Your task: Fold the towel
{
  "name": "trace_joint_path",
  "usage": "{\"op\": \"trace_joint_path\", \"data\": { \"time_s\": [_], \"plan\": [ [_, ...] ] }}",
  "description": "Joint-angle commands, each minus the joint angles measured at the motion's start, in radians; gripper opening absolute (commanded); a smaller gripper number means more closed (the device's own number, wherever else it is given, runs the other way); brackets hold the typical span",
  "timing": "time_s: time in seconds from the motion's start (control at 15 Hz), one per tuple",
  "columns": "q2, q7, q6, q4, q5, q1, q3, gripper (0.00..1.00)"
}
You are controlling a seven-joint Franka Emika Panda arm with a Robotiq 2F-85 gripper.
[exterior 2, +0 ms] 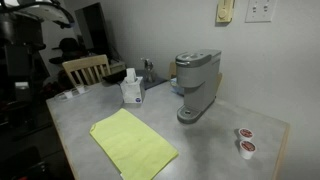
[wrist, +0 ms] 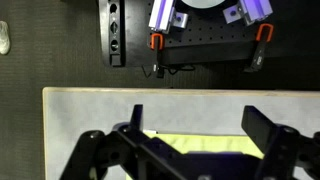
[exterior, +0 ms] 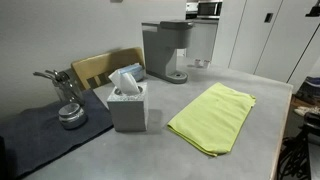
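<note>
A yellow-green towel [exterior: 213, 118] lies flat as a rectangle on the grey table [exterior: 150, 150]; it shows in both exterior views [exterior 2: 132, 143]. In the wrist view my gripper [wrist: 195, 125] is open and empty, high above the table, with its two dark fingers either side of the towel's near edge [wrist: 200, 146]. In an exterior view the dark arm [exterior 2: 30, 30] is at the top left, away from the towel. The gripper itself shows at the left edge of that view.
A grey tissue box [exterior: 128, 105] and a grey coffee maker [exterior: 165, 50] stand behind the towel. A wooden chair [exterior: 100, 68] is at the table's edge. A metal object [exterior: 68, 105] sits on a dark mat. Two coffee pods [exterior 2: 245, 140] lie near the far corner.
</note>
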Motion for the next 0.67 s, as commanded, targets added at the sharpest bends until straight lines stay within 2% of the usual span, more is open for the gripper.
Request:
{"op": "trace_joint_path", "data": {
  "time_s": [0.0, 0.2, 0.6],
  "plan": [
    [0.001, 0.005, -0.004, 0.002, -0.004, 0.011, -0.009, 1.0],
    [0.001, 0.005, -0.004, 0.002, -0.004, 0.011, -0.009, 1.0],
    [0.157, -0.154, 0.245, 0.021, 0.002, 0.02, -0.097, 1.0]
  ]
}}
